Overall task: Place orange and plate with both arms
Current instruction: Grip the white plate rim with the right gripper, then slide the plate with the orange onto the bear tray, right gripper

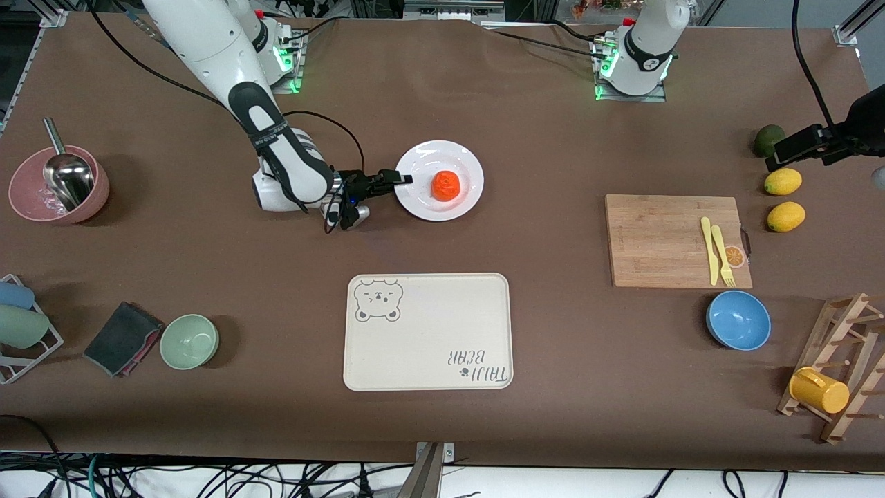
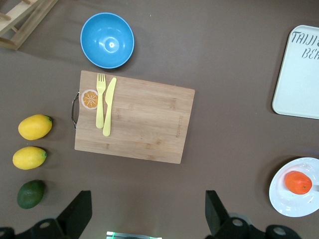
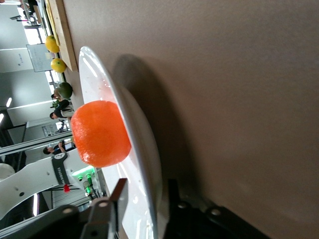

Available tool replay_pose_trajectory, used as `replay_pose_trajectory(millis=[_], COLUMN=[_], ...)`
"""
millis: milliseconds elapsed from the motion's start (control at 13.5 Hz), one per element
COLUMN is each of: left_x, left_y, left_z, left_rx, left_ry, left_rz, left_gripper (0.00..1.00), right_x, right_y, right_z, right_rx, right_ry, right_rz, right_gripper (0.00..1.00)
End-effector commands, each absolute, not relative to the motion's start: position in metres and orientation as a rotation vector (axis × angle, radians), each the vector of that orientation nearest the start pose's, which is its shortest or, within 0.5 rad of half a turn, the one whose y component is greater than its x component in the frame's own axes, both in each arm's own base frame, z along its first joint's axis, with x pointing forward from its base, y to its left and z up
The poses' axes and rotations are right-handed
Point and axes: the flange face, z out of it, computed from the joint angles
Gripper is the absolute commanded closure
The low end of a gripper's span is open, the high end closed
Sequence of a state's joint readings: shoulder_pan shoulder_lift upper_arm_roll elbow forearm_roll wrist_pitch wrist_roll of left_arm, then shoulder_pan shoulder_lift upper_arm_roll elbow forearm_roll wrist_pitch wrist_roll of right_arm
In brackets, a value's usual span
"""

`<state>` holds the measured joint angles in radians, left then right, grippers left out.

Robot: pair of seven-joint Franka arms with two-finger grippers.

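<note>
Right gripper (image 1: 403, 179) was closing on plate (image 1: 426, 204) rim, so you could carry orange (image 1: 446, 185) along. Left gripper (image 2: 144, 211) waited up high, spread wide.

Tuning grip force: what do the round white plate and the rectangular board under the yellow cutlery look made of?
Round white plate: glossy, with highlights on its thin rim, so probably glazed ceramic, possibly melamine. Right gripper is at its rim.
Rectangular board: pale wood or bamboo with visible grain strips, matte, with a small metal handle.
</note>
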<state>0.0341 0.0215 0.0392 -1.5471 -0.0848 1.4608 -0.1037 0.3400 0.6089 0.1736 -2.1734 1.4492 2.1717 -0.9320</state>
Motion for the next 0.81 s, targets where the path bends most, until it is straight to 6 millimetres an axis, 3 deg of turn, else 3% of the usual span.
replay_pose_trajectory(millis=[0, 148, 370, 519, 741], left_x=[0.548, 0.548, 0.548, 0.548, 0.547], left_y=[0.030, 0.030, 0.030, 0.030, 0.031], left_z=[0.622, 0.622, 0.622, 0.622, 0.622], left_rx=[-3.237, -3.237, -3.237, -3.237, -3.236], left_ry=[-0.285, -0.285, -0.284, -0.284, -0.287], left_rz=[0.157, 0.157, 0.159, 0.159, 0.162], left_gripper=[0.00, 0.00, 0.00, 0.00, 0.00], right_x=[0.421, 0.427, 0.446, 0.461, 0.477], right_y=[0.302, 0.303, 0.312, 0.338, 0.401], right_z=[0.094, 0.098, 0.115, 0.135, 0.172], right_rx=[-2.095, -2.097, -2.094, -2.108, -2.155], right_ry=[-0.169, -0.178, -0.159, -0.129, -0.038], right_rz=[0.319, 0.306, 0.291, 0.293, 0.261], right_gripper=[0.93, 1.00, 1.00, 1.00, 1.00])
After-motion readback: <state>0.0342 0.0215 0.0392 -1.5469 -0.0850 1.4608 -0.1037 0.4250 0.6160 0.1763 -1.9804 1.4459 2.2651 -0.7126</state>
